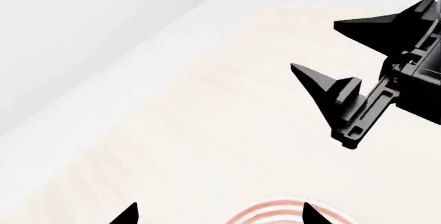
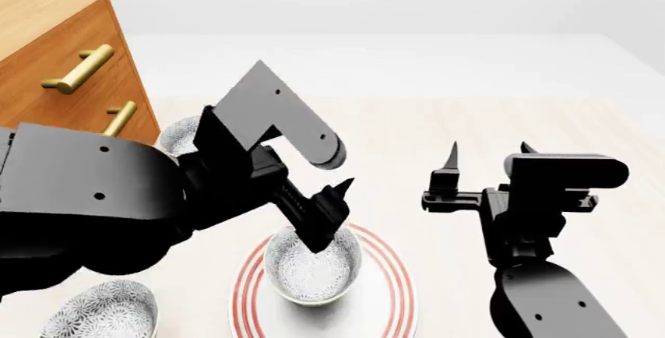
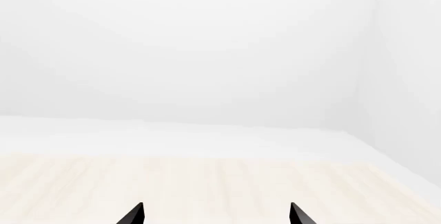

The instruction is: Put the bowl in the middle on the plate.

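the bowl (image 2: 311, 266) sits upright on the plate (image 2: 387, 279), roughly at its centre, with the red rings showing around it on the pale table (image 2: 416, 128). the left gripper (image 2: 330, 212) hangs just above the bowl's rim, its dark fingers (image 2: 340, 191) pointing over the bowl's far side; from the head view i cannot tell whether it touches the rim. in the left wrist view its two fingertips stand well apart with a sliver of the plate between them, so it is released and grasps nothing. the right gripper (image 2: 488, 168) hovers off to the right of the plate, clear of the table, its jaws spread wide and empty; the right wrist view shows only bare table and wall past its tips. behind the left gripper a second speckled bowl (image 2: 179, 135) peeks out beside the wooden drawer unit (image 2: 62, 65) with brass handles. a third bowl (image 2: 102, 312) rests on the table below the left arm, near the plate's left edge but apart from it.
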Motion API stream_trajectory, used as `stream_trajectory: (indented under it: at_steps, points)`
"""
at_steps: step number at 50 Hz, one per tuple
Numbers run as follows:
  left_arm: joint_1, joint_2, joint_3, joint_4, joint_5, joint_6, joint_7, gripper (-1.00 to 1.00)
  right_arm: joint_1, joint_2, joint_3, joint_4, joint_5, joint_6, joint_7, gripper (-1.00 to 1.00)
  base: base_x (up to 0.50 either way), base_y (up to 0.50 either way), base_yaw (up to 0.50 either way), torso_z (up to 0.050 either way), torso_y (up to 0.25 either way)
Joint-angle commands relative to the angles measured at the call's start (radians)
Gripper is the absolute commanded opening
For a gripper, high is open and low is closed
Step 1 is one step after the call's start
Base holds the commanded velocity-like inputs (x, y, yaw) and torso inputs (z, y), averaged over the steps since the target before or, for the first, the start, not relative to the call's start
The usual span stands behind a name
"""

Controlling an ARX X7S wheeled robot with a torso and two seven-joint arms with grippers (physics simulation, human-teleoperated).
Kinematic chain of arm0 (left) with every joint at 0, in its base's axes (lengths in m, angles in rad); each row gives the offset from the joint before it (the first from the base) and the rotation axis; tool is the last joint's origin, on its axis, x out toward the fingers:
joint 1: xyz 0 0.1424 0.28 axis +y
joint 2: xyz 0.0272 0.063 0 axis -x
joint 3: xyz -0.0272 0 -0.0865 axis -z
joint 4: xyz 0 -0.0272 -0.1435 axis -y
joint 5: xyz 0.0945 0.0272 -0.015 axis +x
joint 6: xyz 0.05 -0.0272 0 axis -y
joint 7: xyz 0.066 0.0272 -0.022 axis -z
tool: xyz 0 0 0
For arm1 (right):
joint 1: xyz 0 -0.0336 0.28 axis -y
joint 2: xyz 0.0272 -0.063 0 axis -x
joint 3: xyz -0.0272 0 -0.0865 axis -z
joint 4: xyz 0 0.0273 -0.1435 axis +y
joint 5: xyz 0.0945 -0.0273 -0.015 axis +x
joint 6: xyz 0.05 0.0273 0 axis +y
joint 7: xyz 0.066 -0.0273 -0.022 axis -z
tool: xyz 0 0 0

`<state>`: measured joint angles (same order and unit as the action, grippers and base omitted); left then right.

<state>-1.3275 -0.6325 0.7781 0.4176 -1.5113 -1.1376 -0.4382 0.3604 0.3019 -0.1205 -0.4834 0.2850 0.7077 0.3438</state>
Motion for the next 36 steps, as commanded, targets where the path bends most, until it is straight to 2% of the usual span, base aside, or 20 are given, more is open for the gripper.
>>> stream_trajectory:
  at_steps: [1,6,8,20,31,36]
  points:
    - [-0.026,-0.050,-0.078,-0.005,-0.077,0.040,-0.019,1.00,-0.004,0.014,0.016,-0.072,0.021,0.025,0.005,1.00,0.00,0.00,0.00,0.000,0.000]
    - [-0.046,-0.057,-0.093,-0.010,-0.122,0.041,-0.053,1.00,0.066,0.040,0.024,-0.179,0.033,0.151,0.034,1.00,0.00,0.00,0.00,0.000,0.000]
    - [-0.048,-0.062,-0.101,-0.016,-0.125,0.047,-0.048,1.00,0.139,0.057,0.024,-0.255,0.049,0.258,0.049,1.00,0.00,0.00,0.00,0.000,0.000]
    - [-0.060,-0.084,-0.130,-0.018,-0.144,0.068,-0.061,1.00,0.382,0.056,0.061,-0.440,0.156,0.557,0.060,1.00,0.00,0.00,0.00,0.000,0.000]
    - [-0.034,-0.085,-0.180,0.022,-0.098,0.154,-0.151,1.00,0.417,0.053,0.076,-0.478,0.181,0.605,0.068,1.00,0.00,0.00,0.00,0.000,0.000]
    - [-0.037,-0.082,-0.176,0.026,-0.092,0.153,-0.155,1.00,0.422,0.054,0.074,-0.482,0.188,0.612,0.071,1.00,0.00,0.00,0.00,0.000,0.000]
